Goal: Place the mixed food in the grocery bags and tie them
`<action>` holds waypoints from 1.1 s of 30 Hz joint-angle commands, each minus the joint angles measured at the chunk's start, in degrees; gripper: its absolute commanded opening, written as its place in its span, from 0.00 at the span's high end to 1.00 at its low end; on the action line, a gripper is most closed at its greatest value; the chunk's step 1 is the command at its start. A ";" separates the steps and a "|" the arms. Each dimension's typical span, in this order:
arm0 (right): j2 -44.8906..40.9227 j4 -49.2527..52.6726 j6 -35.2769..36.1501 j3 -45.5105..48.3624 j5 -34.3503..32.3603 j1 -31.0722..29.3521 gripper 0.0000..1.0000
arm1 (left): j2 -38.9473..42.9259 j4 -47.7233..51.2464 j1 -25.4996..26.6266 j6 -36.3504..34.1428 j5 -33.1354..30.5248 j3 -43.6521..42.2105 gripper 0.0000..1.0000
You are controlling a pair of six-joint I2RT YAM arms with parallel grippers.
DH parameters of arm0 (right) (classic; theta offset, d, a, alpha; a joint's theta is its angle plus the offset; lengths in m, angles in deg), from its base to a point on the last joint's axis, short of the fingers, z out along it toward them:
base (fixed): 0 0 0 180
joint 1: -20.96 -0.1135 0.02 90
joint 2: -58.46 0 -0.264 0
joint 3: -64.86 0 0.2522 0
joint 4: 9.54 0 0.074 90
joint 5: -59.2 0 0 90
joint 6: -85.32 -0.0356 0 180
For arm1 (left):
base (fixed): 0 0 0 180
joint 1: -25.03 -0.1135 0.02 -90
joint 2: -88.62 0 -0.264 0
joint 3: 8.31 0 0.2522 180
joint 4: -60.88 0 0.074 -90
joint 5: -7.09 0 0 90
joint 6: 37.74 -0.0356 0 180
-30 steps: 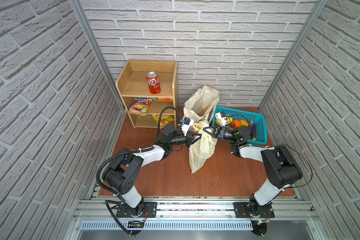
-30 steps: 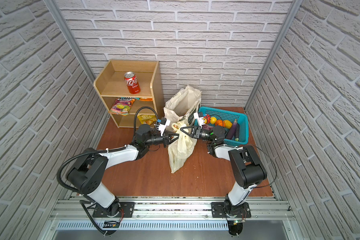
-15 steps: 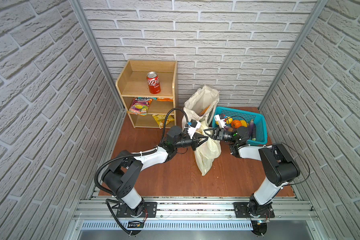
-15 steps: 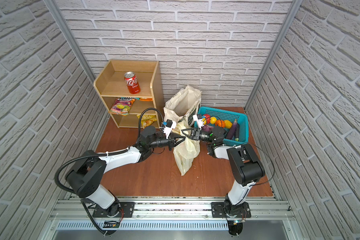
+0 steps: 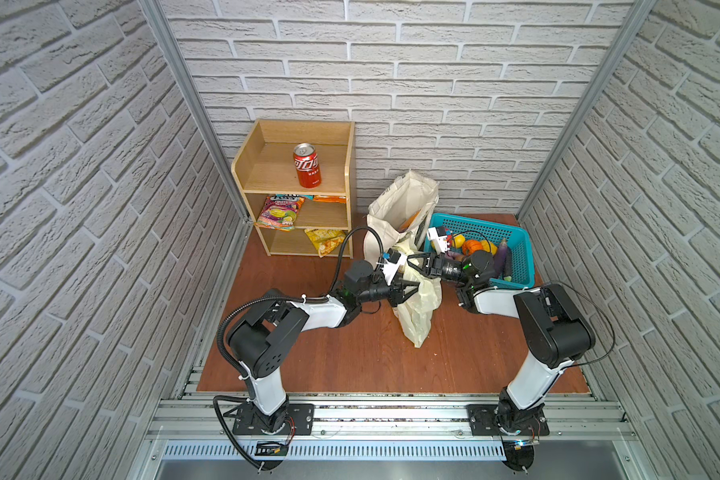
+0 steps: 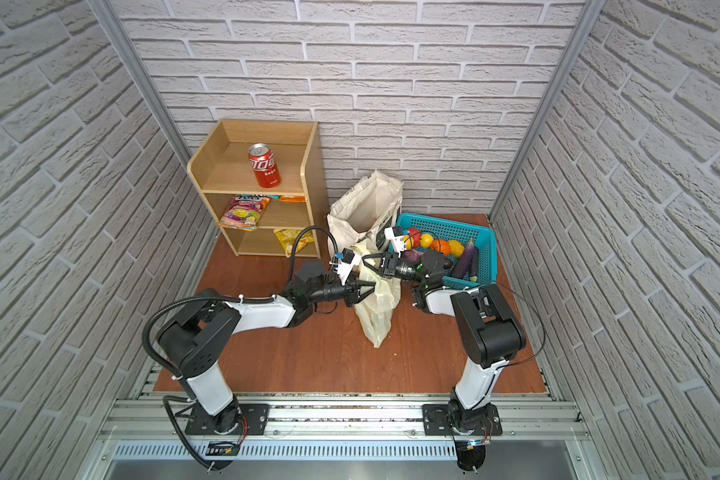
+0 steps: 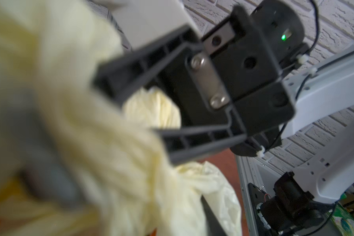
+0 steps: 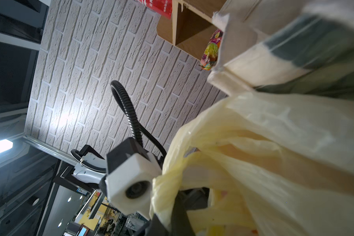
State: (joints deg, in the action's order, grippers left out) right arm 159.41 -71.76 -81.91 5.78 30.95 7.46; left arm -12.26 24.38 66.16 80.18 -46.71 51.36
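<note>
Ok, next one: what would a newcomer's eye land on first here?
The pale-yellow plastic bag mid-floor, its top bunched between the left gripper and right gripper, which meet from either side. Behind it, a turquoise basket of toy fruit and vegetables sits back right beside an open cream canvas tote, and a lone red cola can stands on top of the wooden shelf at back left.
</note>
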 commanded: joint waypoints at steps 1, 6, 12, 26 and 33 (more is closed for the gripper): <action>-2.60 -4.70 -0.72 -1.09 2.57 -0.31 0.95 | 1.95 -6.37 -0.56 1.45 -0.50 -4.45 0.56; -2.57 -4.70 -1.28 -1.67 4.67 0.11 0.94 | 3.99 -15.18 -2.34 6.50 -0.25 -10.61 0.49; -2.51 -4.70 -1.70 -1.94 6.99 0.75 0.94 | 5.10 -25.84 -6.45 12.51 -1.11 -16.55 0.45; -0.15 -4.76 -1.94 -3.35 9.02 1.37 0.94 | 16.35 -23.00 -10.44 12.52 -4.27 -19.07 0.44; -0.28 -4.70 -2.59 -3.15 7.46 1.37 0.64 | 15.77 -15.88 -9.11 9.83 -0.45 -13.22 0.45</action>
State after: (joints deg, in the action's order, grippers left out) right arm 159.45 -73.27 -84.06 3.61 39.00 8.60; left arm 4.07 7.53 56.41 92.14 -49.26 36.32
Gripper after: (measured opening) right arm 0.331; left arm 0.549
